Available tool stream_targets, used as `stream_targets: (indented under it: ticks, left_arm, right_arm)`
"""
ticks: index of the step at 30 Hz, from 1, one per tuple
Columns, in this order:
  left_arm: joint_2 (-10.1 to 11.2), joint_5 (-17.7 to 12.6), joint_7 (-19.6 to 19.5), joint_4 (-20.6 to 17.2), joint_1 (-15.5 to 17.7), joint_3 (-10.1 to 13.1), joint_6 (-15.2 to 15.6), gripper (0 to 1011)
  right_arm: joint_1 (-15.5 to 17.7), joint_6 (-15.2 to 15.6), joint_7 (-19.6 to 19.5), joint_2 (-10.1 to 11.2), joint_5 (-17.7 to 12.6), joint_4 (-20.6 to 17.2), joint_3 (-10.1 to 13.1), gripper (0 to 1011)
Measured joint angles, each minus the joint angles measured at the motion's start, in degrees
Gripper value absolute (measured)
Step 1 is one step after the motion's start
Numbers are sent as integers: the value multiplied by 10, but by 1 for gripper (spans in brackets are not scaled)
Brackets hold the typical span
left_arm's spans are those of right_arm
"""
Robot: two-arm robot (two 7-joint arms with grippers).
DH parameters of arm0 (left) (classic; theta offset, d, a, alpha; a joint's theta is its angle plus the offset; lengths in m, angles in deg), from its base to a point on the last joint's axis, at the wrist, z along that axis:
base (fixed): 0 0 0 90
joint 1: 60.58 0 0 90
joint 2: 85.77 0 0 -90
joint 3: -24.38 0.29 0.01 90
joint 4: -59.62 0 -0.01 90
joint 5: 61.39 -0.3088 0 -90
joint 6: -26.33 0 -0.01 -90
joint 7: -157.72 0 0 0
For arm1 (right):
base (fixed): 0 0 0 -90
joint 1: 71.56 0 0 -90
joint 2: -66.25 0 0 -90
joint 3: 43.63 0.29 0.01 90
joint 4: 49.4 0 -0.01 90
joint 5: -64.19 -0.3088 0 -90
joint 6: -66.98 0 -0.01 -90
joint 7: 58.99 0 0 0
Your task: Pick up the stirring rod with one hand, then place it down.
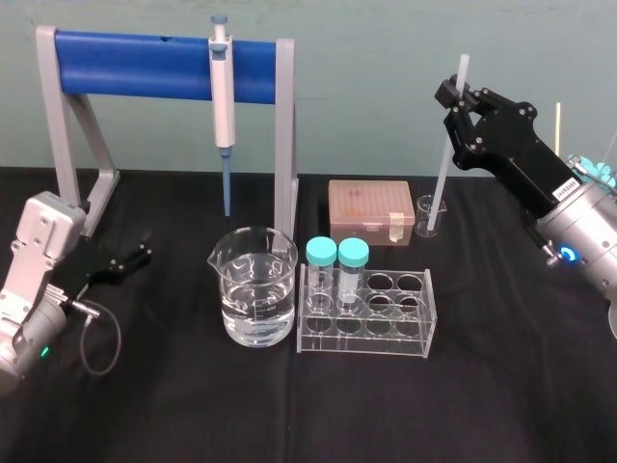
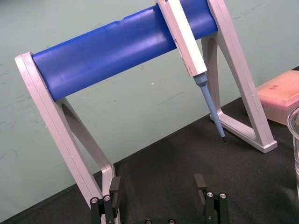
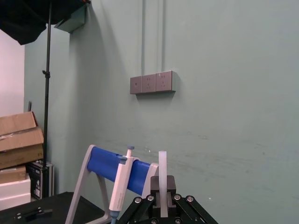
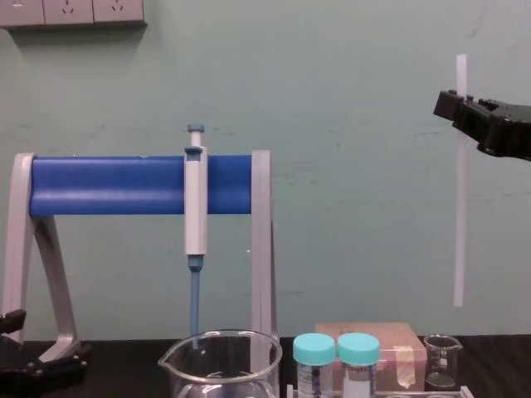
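Right gripper (image 1: 455, 102) around upright stirring rod (image 1: 441, 178)

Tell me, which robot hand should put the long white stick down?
The right. The right gripper clamps the stirring rod, upright and clear of the table. The left gripper sits open and empty, low by the blue stand, far from the rod.

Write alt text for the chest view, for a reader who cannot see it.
The right tool, at upper right, is shut on an upright stirring rod held in the air, its lower end above a small beaker. A pipette hangs on a blue-barred stand behind a large beaker and two teal-capped tubes. The left tool rests open at lower left.
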Motion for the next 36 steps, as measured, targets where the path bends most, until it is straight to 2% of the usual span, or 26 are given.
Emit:
stream_targets:
  ticks: [36]
  left_arm:
    - [0, 0, 0, 0, 0, 0, 0, 1000]
  right_arm:
    - [5, 0, 2, 5, -3, -10, -2, 73]
